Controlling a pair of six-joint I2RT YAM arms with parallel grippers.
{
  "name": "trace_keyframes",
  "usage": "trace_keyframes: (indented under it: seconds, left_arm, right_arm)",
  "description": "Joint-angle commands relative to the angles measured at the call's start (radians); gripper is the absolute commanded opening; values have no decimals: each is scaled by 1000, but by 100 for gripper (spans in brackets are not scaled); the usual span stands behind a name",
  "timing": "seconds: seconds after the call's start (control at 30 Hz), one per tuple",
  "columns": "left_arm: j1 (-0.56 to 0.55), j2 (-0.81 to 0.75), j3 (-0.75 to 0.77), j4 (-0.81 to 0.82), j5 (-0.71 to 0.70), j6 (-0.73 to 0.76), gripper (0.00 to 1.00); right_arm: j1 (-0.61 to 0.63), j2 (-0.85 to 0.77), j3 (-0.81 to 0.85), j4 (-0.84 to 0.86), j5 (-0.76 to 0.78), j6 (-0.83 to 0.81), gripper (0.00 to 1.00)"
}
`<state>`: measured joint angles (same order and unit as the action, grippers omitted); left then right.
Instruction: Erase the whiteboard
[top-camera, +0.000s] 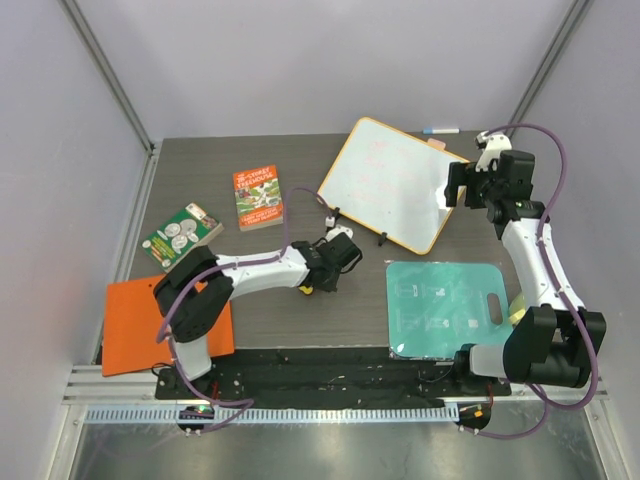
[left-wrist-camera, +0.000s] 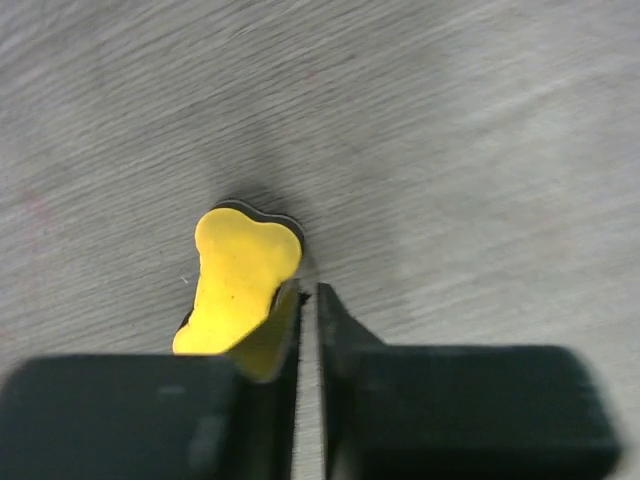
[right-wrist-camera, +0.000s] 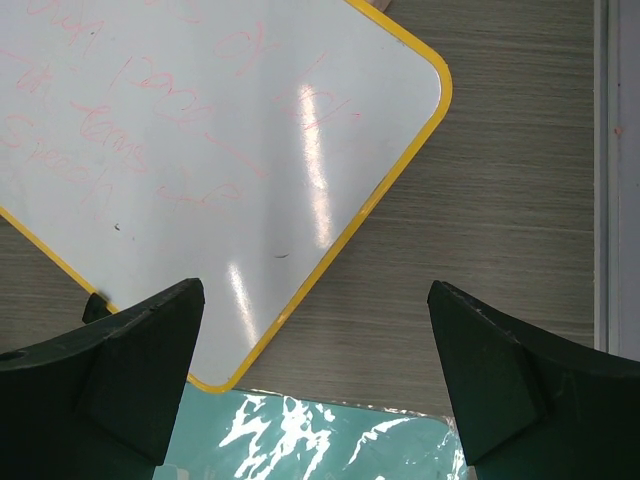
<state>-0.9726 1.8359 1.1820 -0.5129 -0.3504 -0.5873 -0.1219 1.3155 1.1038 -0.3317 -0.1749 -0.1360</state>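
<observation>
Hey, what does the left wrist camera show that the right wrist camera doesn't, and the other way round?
Left wrist only: a yellow bone-shaped foam eraser with a dark underside, lying against the shut left gripper; whether it is pinched is unclear. Right wrist only: the white rectangular whiteboard with a yellow rim and faint pink writing, the glossy teal mat by its corner, and the open right gripper. Both: the grey wood-grain tabletop.

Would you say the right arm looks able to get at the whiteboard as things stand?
Probably yes: the right claw hangs open over an edge of the whiteboard, nothing lies between them, and the teal mat sits beside it.
</observation>
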Motion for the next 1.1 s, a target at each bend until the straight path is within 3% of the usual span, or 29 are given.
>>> trace_keyframes:
  seconds: [0.0, 0.07, 0.1, 0.2, 0.27, 0.57, 0.9, 1.0, 1.07]
  left_arm:
    - [-5, -162, -37, 89, 82, 70, 35]
    - [-5, -263, -94, 122, 93, 83, 50]
    - [-3, -292, -108, 132, 88, 86, 62]
    - [5, -386, -172, 132, 1, 112, 86]
    - [32, -400, -200, 136, 14, 141, 88]
    - [55, -270, -216, 185, 94, 291, 82]
    - [69, -156, -164, 197, 151, 314, 70]
    - [71, -126, -150, 178, 127, 314, 63]
    - [71, -124, -156, 189, 108, 305, 49]
  right_arm:
    - [-7, -25, 30, 2, -21, -10, 100]
    - [-8, -27, 22, 2, -43, -8, 100]
    - [-9, -27, 19, -1, -64, -8, 99]
    - [-10, -21, 19, 0, -92, -1, 100]
    - [-12, -13, 22, -1, -101, 3, 100]
    - [-22, -5, 44, -6, -117, 12, 100]
    - [-30, -21, 25, -12, -89, -7, 100]
    - [-36, -35, 16, -9, -84, -13, 100]
    - [-48, -39, 16, -4, -97, -11, 100]
